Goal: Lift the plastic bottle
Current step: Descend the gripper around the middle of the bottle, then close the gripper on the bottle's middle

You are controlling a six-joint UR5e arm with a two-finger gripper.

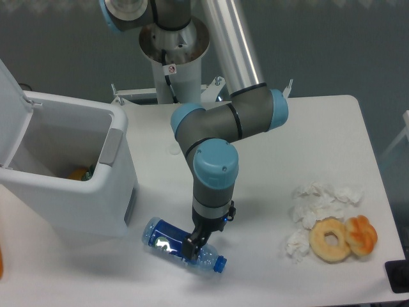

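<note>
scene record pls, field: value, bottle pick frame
target: plastic bottle, lying on its side on the table, blue cap toward lower right
gripper: gripper down at the bottle's middle, fingers astride it; gripper is open
lifted: no, bottle rests on table
left: white bin, lid open, something orange inside
right: crumpled tissues, bagel, pastry

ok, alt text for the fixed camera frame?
A UR5e arm reaches down with its gripper at a clear blue plastic bottle lying on its side on a white table. An open white bin stands on the left; a doughnut, pastry and crumpled tissues lie on the right.
</note>
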